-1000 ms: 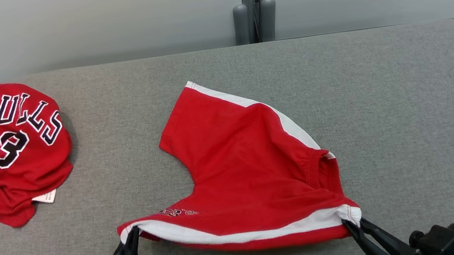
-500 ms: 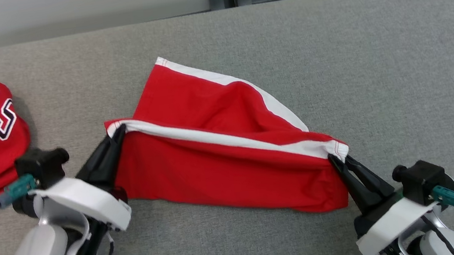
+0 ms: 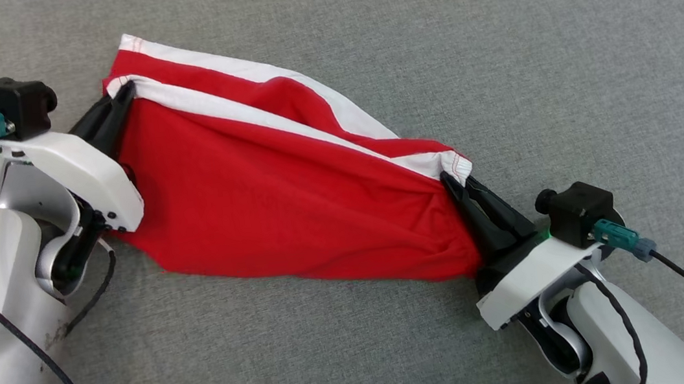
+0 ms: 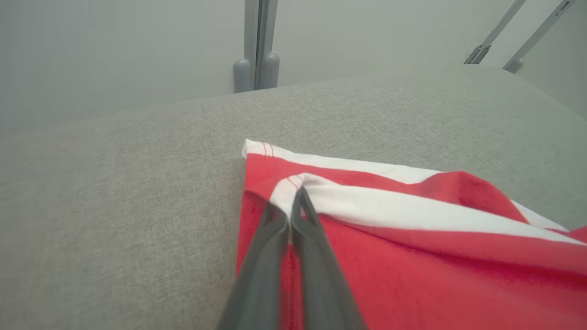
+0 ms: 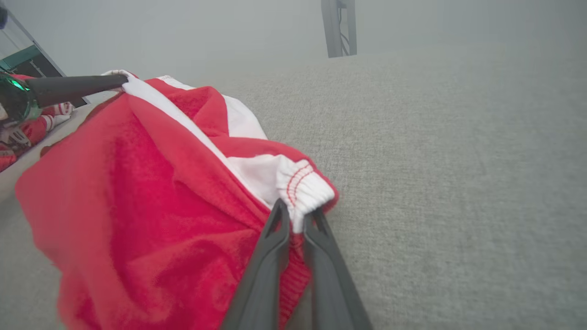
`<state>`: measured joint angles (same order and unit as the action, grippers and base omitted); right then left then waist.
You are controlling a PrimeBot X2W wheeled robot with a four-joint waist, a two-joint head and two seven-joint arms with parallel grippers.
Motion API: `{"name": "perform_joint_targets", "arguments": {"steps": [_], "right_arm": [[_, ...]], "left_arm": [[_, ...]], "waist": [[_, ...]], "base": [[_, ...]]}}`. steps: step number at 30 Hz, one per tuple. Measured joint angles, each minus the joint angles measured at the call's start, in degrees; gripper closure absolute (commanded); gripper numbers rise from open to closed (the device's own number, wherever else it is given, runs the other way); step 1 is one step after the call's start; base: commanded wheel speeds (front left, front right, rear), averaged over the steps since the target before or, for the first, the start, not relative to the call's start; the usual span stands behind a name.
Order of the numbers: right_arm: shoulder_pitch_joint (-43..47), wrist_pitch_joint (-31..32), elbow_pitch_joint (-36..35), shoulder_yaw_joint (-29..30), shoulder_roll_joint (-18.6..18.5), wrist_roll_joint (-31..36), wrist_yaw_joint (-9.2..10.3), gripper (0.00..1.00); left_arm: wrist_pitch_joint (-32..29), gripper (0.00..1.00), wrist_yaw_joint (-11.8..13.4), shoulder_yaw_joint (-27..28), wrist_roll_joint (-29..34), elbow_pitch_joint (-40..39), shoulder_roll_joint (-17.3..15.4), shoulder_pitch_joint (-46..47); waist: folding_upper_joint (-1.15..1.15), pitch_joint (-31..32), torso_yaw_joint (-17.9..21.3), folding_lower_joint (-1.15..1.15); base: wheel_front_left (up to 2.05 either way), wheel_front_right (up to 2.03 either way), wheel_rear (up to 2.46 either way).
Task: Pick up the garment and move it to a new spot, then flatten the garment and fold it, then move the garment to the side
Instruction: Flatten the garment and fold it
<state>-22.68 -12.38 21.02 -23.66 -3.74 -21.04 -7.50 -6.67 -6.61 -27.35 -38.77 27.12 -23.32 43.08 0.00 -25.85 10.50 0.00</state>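
Up and over has come the striped edge of the red shorts [image 3: 263,188], left gripper [image 3: 129,89] and right gripper [image 3: 446,177] each clamped on a corner, cloth sagging below the fingers [image 3: 101,120] onto the grey pad [image 3: 529,64]; looks mid-fold, so next lay it onto the far edge just beyond them.

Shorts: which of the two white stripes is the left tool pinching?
The left tool pinches the nearer stripe, which runs to the right tool; the farther stripe lies free behind it.

No text, number or label can be read on the red garment [image 3: 265,201]
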Motion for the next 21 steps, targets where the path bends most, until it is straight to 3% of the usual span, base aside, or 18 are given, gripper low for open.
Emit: {"name": "perform_joint_targets", "arguments": {"steps": [13, 14, 15, 16, 18, 19, 20, 21], "right_arm": [[-6.5, -2.0, 6.8, -3.9, 0.8, -3.1, 0.0, 1.0], [-6.7, -2.1, 7.1, -4.1, 0.8, -3.4, 0.0, 0.94], [-6.9, -2.3, 7.3, -4.3, 0.8, -3.7, 0.0, 0.94], [-7.1, -2.3, 7.5, -4.5, 0.8, -3.9, 0.0, 0.81], [-7.4, -2.4, 7.9, -4.8, 0.8, -4.3, 0.0, 0.57], [-7.5, -2.4, 8.1, -5.0, 0.8, -4.5, 0.0, 0.33], [-7.7, -2.5, 8.2, -5.1, 0.8, -4.8, 0.0, 0.02], [-7.9, -2.6, 8.3, -5.3, 0.8, -4.9, 0.0, 0.0]], "left_arm": [[-1.3, 1.0, -0.6, -3.0, 1.3, 7.9, -0.5, 8.5], [-1.3, 1.0, -0.6, -3.2, 1.4, 8.3, -0.3, 8.8], [-1.1, 1.0, -0.6, -3.4, 1.4, 8.7, 0.0, 9.0], [-0.9, 0.98, -0.6, -3.5, 1.4, 9.0, 0.3, 9.3], [-0.6, 0.56, -0.6, -3.8, 1.4, 9.8, 1.0, 9.8], [-0.3, 0.24, -0.6, -3.9, 1.4, 10.2, 1.2, 10.0], [-0.3, 0.03, -0.6, -4.0, 1.5, 10.6, 1.4, 10.2], [-0.1, 0.0, -0.6, -4.0, 1.5, 11.0, 1.5, 10.4]], "waist": [[0.0, -2.3, 1.8, 0.0], [0.0, -2.3, 1.8, 0.0], [0.0, -2.2, 1.7, 0.0], [0.0, -2.2, 1.7, 0.0], [0.0, -2.2, 1.6, 0.0], [0.0, -2.2, 1.7, 0.0], [0.0, -2.2, 1.7, 0.0], [0.0, -2.2, 1.8, 0.0]], "base": [[0.0, 0.0, 0.0], [0.0, 0.0, 0.0], [0.0, 0.0, 0.0], [0.0, 0.0, 0.0], [0.0, 0.0, 0.0], [0.0, 0.0, 0.0], [0.0, 0.0, 0.0], [0.0, 0.0, 0.0]]}}
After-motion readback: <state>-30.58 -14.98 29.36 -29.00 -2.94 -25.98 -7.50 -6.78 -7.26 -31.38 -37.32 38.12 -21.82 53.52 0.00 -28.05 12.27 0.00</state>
